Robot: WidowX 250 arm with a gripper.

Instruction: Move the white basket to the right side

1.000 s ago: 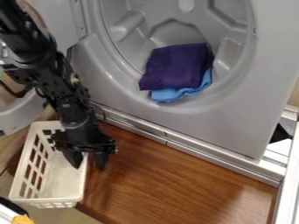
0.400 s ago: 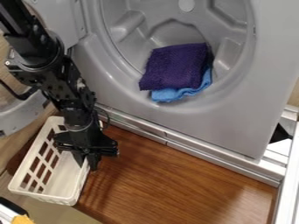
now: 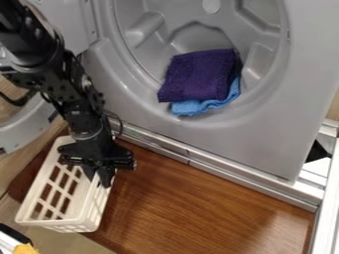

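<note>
The fingers (image 3: 99,179) pinch the right wall of the basket (image 3: 94,206) at the worktop's (image 3: 192,198) near left, presumably because that rim offers a thin hold for hauling it rightward.

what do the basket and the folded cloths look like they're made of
Basket: likely plastic, smooth off-white, with molded-looking grid openings. Purple cloth: textile, perhaps terry or microfiber, given its nubby surface. Blue cloth: soft fabric, showing creases; exact fiber unclear.
</note>
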